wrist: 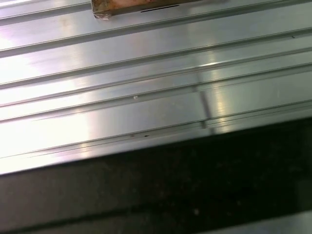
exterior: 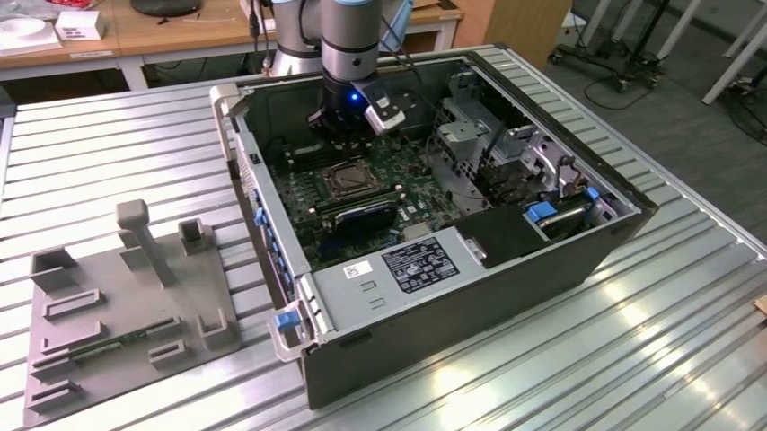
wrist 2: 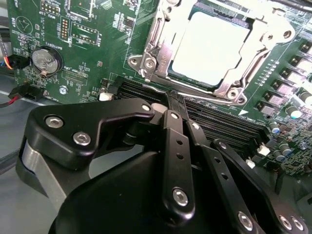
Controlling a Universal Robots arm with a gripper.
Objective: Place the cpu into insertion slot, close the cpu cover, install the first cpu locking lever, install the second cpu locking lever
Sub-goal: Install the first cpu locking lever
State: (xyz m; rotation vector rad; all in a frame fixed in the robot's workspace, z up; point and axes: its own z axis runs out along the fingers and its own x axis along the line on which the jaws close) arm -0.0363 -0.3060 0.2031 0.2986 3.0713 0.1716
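End effector (wrist 2: pixel 175 101) hovers beside cpu (wrist 2: pixel 209 46) (flat, face up).

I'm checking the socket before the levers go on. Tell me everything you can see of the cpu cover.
The cpu cover is a thin, shiny silver metal frame with a square window. It lies closed and flat on the green board, framing the cpu, whose pale grey face shows through the window. Round fasteners sit by its corners. The gripper, shut, points at one edge; contact cannot be told.
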